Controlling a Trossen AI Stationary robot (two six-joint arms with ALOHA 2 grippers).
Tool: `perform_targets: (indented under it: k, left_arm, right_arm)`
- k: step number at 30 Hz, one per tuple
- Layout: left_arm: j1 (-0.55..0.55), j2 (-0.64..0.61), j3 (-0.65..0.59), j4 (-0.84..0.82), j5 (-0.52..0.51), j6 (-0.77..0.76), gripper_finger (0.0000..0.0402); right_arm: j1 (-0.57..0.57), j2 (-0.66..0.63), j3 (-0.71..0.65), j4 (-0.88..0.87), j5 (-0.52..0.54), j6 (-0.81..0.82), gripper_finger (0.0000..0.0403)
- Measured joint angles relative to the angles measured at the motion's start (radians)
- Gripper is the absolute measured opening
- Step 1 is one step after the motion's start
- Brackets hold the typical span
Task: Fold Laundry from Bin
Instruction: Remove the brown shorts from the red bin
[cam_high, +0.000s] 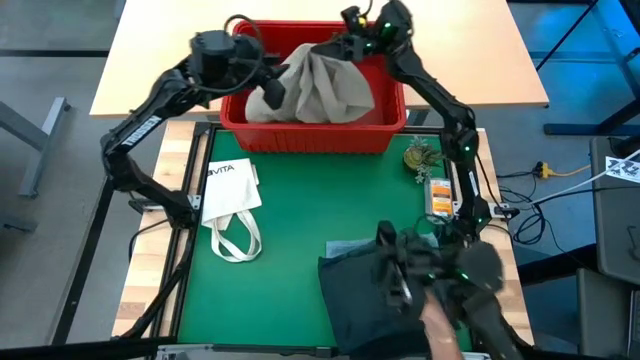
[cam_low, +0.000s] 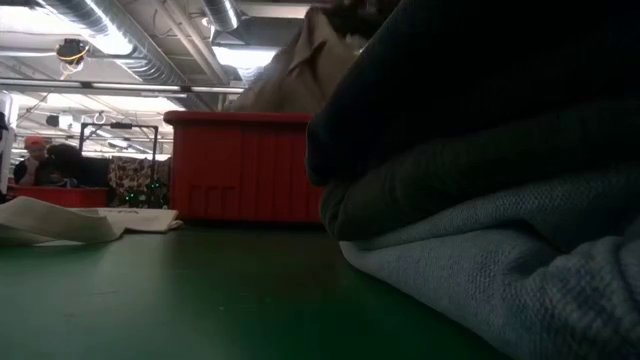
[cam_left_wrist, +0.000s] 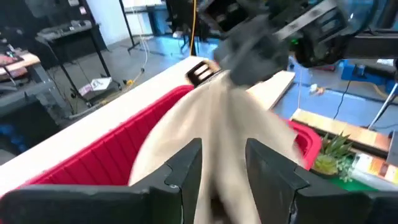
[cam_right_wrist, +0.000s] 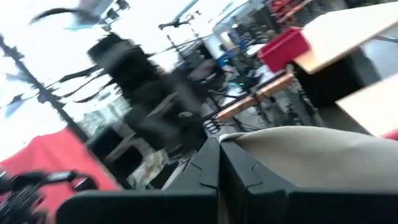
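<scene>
The khaki-beige garment (cam_high: 318, 82) hung bunched above the red bin (cam_high: 300, 128) at the far end of your green table (cam_high: 290, 240), its lower folds trailing down inside the bin's walls. Your right gripper (cam_high: 345, 45) held its upper corner: the right wrist view showed the two fingers pressed together with the beige cloth (cam_right_wrist: 311, 155) pinched between them and spilling away to one side. Your left gripper (cam_high: 272, 92) sat at the garment's other edge, lower and across the bin from the right one. From overhead you could not read its fingers, but the left wrist view showed them spread with the cloth (cam_left_wrist: 214, 143) running down between them; whether they touched it could not be told. That same view caught the right gripper (cam_left_wrist: 214, 70) beyond, at the top of the cloth, and a small potted plant (cam_left_wrist: 329, 152) just past the bin's corner. Well away from both grippers, at the near edge, a stack of folded dark garments (cam_high: 365, 285) lay on the table; only the low view revealed its layers, dark pieces over a light blue-grey one (cam_low: 500, 280). The white tote bag (cam_high: 230, 195) lay flat on the table on the left arm's side of the bin.
</scene>
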Motion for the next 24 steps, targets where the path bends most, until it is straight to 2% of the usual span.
perform_targets:
  k: [5, 11, 14, 18, 24]
  left_arm:
    - [0.0, -0.066, 0.0, -0.025, 0.001, -0.028, 0.0119]
    - [0.0, -0.113, 0.001, -0.106, 0.012, -0.183, 0.0119]
    - [0.0, -0.113, 0.001, -0.212, 0.063, -0.242, 0.0119]
    - [-0.009, -0.106, 0.0, -0.392, 0.141, -0.225, 0.0119]
    - [-0.046, -0.095, 0.0, -0.565, 0.159, -0.249, 0.0119]
  right_arm:
    - [0.001, -0.094, 0.001, 0.004, -0.06, -0.028, 0.0001]
    - [0.001, -0.181, 0.001, 0.004, -0.085, -0.06, 0.0001]
    - [-0.006, -0.209, 0.001, 0.003, -0.089, -0.06, 0.0001]
    - [-0.007, -0.234, 0.001, 0.003, -0.114, -0.06, 0.0001]
    - [-0.007, -0.253, 0.001, -0.001, -0.132, -0.06, 0.0001]
